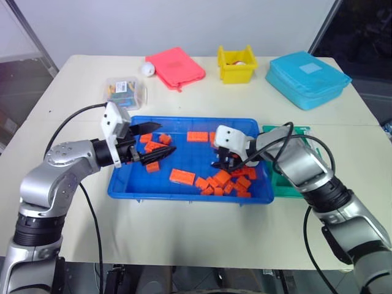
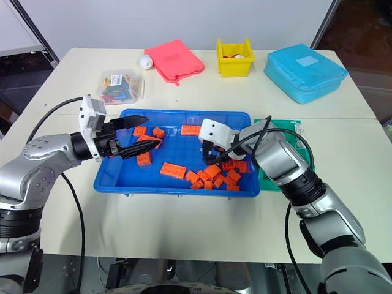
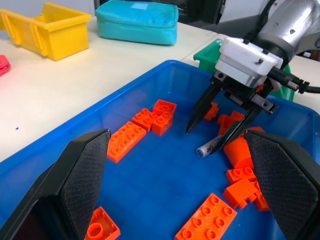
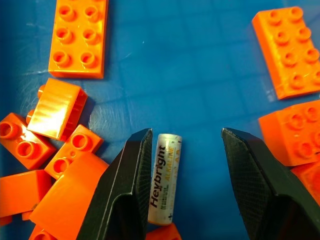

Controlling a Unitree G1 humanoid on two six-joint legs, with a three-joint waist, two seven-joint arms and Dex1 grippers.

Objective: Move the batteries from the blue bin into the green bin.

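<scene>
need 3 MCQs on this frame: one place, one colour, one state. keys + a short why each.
1. Where does the battery lie?
A. in the yellow bin
B. on the floor of the blue bin, between the right tool's fingers
C. in the green bin

2. What colour is the zipped case at the table's far right corner?
A. light blue
B. black
C. orange

3. How does the right tool stand?
A. shut on a brick
B. folded back outside the tray
C. open, one finger on each side of the battery

Key: 1 B, the right wrist view shows the battery flat on blue plastic, close beside one finger. 2 A, the light-blue case sits beyond the green bin. 3 C, a clear gap shows between the battery and the other finger, among orange bricks.
</scene>
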